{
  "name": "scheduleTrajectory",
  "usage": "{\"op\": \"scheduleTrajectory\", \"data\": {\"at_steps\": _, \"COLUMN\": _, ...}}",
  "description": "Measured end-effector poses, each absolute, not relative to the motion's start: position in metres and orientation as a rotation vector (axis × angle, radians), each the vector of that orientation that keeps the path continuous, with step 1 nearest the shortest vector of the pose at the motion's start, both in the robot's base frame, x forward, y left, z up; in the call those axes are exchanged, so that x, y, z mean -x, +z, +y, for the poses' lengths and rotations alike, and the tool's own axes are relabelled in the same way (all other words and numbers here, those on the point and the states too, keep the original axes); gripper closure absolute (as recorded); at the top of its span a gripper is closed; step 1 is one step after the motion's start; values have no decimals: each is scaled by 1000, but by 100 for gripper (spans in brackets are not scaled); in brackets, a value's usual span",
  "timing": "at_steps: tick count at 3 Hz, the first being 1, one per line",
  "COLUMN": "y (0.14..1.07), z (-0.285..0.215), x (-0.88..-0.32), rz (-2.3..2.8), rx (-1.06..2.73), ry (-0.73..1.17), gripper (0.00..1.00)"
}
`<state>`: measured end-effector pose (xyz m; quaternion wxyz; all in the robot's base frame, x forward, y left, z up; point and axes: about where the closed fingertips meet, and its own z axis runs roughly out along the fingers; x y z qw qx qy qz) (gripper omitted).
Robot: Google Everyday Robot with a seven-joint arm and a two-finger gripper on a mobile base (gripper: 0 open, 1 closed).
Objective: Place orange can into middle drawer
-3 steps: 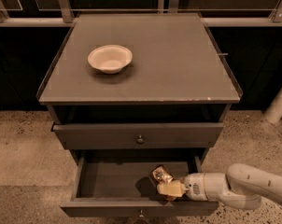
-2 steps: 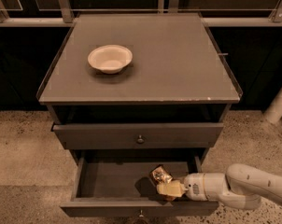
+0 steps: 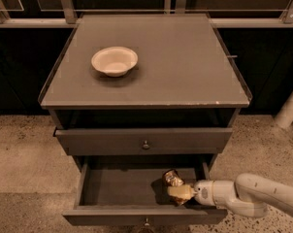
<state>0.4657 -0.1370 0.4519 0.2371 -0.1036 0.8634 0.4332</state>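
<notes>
The middle drawer [image 3: 112, 188] is pulled open below a closed drawer; it is a shallow dark grey box with a small knob on its front. The orange can [image 3: 172, 178], dented and shiny, is inside the drawer at its right side, tilted. My gripper [image 3: 179, 193] reaches into the drawer from the right on a white arm. Its cream fingers are closed around the can's lower part, just above the drawer floor.
A cream-white bowl [image 3: 114, 60] sits on the grey tabletop [image 3: 185, 67] at the left. The closed drawer [image 3: 145, 141] with a round knob is right above the open one. A rail runs behind the cabinet. Speckled floor lies around it.
</notes>
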Motion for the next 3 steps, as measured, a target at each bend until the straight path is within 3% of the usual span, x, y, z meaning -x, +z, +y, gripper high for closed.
{"op": "scheduleTrajectory", "data": {"at_steps": 2, "y": 398, "z": -159, "x": -489, "rz": 2413, "rx": 108, "ry": 1181, "gripper": 100}}
{"op": "scheduleTrajectory", "data": {"at_steps": 3, "y": 397, "z": -159, "x": -490, "rz": 2414, "rx": 106, "ry": 1182, "gripper": 80}}
